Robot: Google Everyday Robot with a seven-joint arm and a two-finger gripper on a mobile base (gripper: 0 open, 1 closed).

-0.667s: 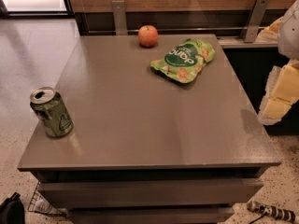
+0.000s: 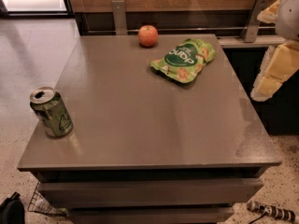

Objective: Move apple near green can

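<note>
The apple is round and red-orange and stands at the far edge of the grey table, near the middle. The green can stands upright near the table's front left corner, silver top up, far from the apple. My gripper shows as pale yellow-white parts at the right edge of the view, beyond the table's right side and above floor level. It is well away from both the apple and the can, and it holds nothing that I can see.
A flat green snack bag with white lettering lies right of the apple. Metal brackets and a wood-panelled wall stand behind the table. A wire basket and a black object sit on the floor at the front left.
</note>
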